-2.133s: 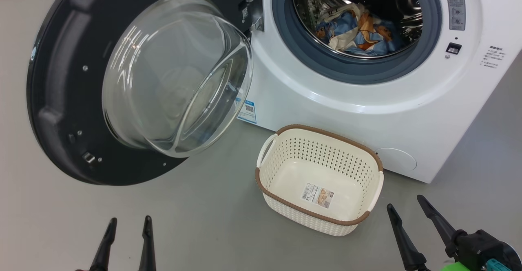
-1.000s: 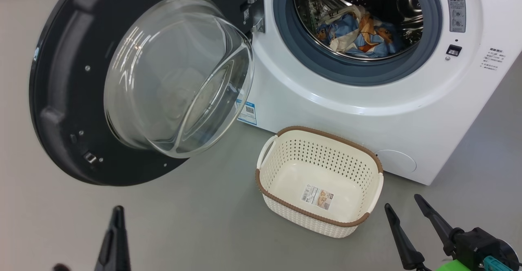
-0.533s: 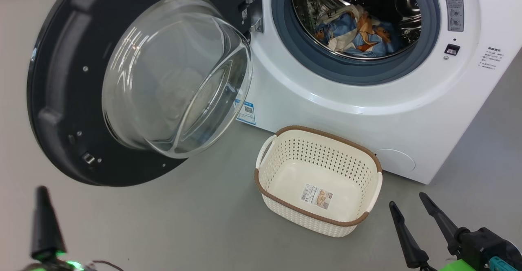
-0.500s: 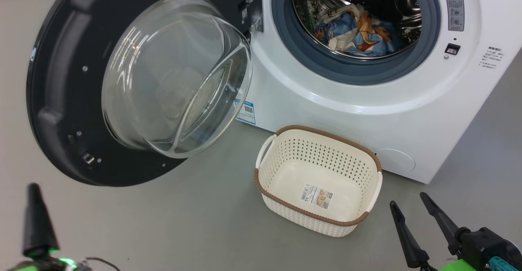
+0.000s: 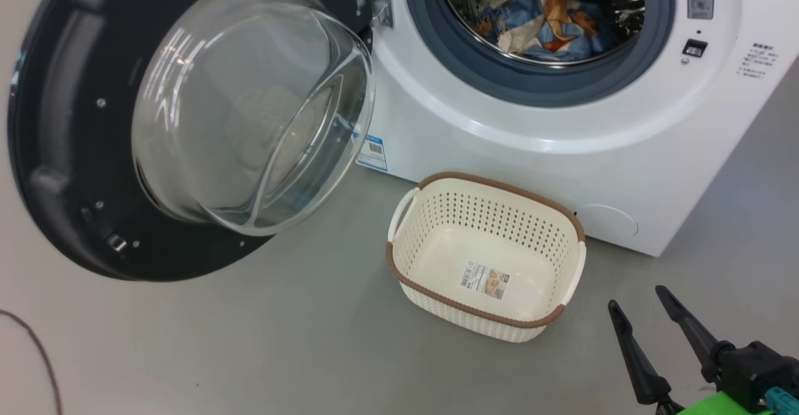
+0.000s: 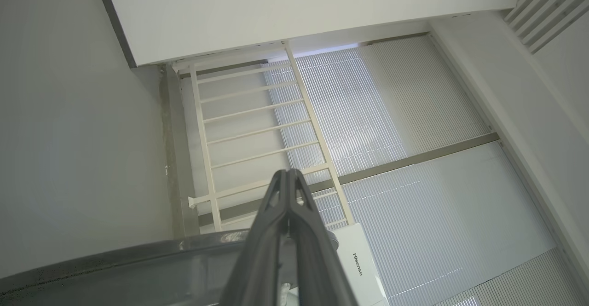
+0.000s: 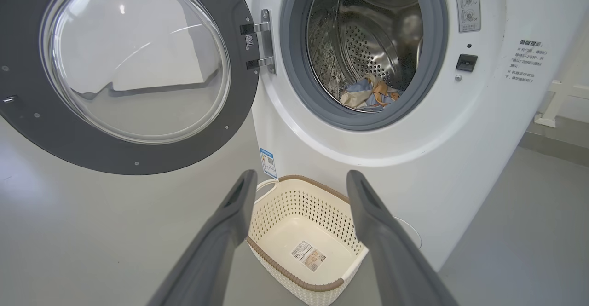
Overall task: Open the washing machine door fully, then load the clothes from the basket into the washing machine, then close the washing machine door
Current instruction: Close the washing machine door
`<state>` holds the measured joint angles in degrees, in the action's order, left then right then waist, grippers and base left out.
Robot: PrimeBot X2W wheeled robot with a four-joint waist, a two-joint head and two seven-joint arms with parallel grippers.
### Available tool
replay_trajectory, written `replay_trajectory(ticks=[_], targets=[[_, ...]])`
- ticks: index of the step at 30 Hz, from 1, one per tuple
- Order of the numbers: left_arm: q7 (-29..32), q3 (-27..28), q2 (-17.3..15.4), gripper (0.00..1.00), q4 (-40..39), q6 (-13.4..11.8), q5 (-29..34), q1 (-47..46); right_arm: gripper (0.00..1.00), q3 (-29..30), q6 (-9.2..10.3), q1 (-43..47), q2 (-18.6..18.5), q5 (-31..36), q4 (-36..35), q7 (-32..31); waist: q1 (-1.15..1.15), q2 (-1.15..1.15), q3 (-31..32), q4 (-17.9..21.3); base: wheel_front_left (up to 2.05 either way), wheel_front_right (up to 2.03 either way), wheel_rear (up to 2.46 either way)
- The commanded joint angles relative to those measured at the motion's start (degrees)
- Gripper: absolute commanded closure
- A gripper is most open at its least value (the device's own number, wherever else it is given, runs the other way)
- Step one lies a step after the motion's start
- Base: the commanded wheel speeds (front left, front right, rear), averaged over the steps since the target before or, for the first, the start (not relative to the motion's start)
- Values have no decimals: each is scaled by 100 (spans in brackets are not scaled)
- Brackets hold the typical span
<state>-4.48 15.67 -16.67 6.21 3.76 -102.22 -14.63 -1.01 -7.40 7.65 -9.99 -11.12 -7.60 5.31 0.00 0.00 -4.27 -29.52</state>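
Washing machine door swung wide open to the left of the washing machine, hinged at the opening's left edge, its glass bowl bulging outward. Clothes, blue with orange-brown print plus a cream piece, lie heaped on the bottom of the steel drum, inside the grey gasket. Basket upright on the grey floor, close before the machine's lower front, holding nothing but the label sticker on its floor. Right tool at the floor's lower right, clear of the basket, fingers spread apart and gripping nothing. Left tool pressed closed, empty, pointing toward a white railing.
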Motion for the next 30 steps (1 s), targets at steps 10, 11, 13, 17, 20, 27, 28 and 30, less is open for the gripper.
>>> replay_trajectory(ticks=[10,11,13,17,20,27,28,30], targets=[[595,372,-887,100,1637,-347,-479,-1445,0,-194,-9,-294,-373,-110,-329,-102,0,0,-455,257,0,0,0],[595,372,-887,100,1637,-347,-479,-1445,0,-194,-9,-294,-373,-110,-329,-102,0,0,-455,257,0,0,0],[635,356,-995,100,1968,-428,-466,-1647,0,-211,-9,-350,-461,-143,-357,-128,0,0,-556,301,0,0,0],[642,352,-1111,100,2347,-514,-430,-1829,0,-240,-9,-411,-550,-172,-387,-156,0,0,-656,364,0,0,0],[754,258,-1176,100,2529,-549,-371,-1897,0,-236,-9,-432,-599,-185,-406,-181,0,0,-726,398,0,0,0],[1087,41,-1226,100,2742,-492,-279,-1953,0,-233,-9,-463,-680,-215,-440,-229,0,0,-822,437,0,0,0],[1149,1,-1235,100,2758,-477,-260,-1944,0,-232,-9,-465,-689,-217,-441,-232,0,0,-829,440,0,0,0],[1245,-44,-1243,100,2789,-449,-247,-1933,0,-232,-9,-469,-702,-220,-447,-236,0,0,-845,441,0,0,0]])
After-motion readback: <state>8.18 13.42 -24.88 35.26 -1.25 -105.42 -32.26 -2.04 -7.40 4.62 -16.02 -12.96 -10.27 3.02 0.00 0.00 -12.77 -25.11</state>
